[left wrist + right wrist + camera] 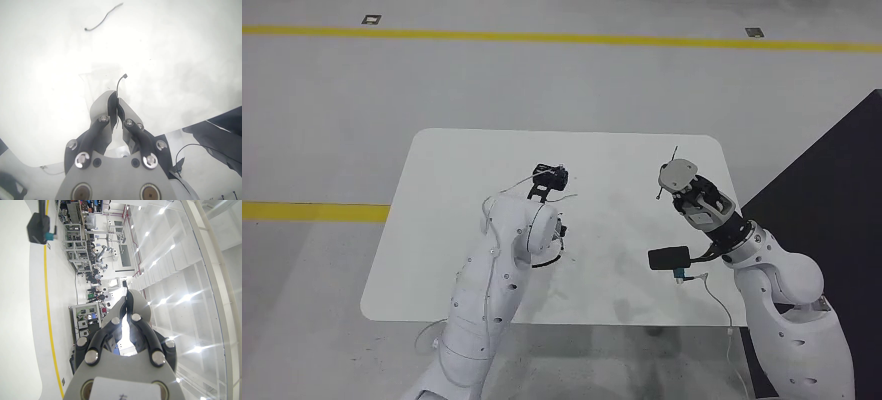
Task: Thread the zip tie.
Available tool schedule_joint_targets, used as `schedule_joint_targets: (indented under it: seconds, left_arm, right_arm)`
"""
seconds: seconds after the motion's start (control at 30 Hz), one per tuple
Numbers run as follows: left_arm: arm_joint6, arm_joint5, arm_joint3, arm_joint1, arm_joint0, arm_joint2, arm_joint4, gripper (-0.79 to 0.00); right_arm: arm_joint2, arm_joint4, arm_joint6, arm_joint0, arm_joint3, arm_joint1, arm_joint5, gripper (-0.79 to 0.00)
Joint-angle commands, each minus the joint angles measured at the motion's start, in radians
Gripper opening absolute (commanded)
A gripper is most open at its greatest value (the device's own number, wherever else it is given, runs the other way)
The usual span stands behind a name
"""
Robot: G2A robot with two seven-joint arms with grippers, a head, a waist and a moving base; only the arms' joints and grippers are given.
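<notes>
Across the white table (442,260), both arms sit well apart, and the bare middle strip between them gives the widest room for bringing them together. A dark panel (842,180) runs close along the table's right edge, so the right arm probably has little slack on that side; moving inward looks safer.

The left gripper (116,96) hangs above the table surface, jaws pressed together on a zip tie (118,83). The tie's small square head curls up clear of the fingertips and a short stub shows behind the pads. This grip likely leaves the head free as the target for threading.

The right gripper (128,294) is tipped away from the table toward the room. It is clamped on a second zip tie (124,283), with only a dark squarish end poking past its tips. In the top view a thin black strand crosses that gripper, so some length seems to trail free. I judge the threading not yet begun, since the two held ties are nowhere near touching.

A loose tie (102,19) lies on the table beyond the left gripper, apart from it.
</notes>
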Motion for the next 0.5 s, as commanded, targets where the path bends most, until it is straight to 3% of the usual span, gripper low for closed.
schedule_joint_targets:
  seconds: [0.0, 0.2, 0.47]
  left_arm:
    - [0.049, -0.014, -0.106, 0.004, 0.045, -0.024, -0.048, -0.785]
    - [0.259, -0.118, -0.204, 0.009, 0.14, -0.102, -0.377, -0.785]
    - [0.297, -0.132, -0.21, 0.008, 0.154, -0.103, -0.437, -0.785]
  right_arm:
    - [0.0, 0.0, 0.0, 0.0, 0.0, 0.0, 0.0, -0.785]
    - [0.0, 0.0, 0.0, 0.0, 0.0, 0.0, 0.0, -0.785]
    - [-0.002, 0.009, 0.041, -0.006, 0.01, -0.001, -0.017, -0.785]
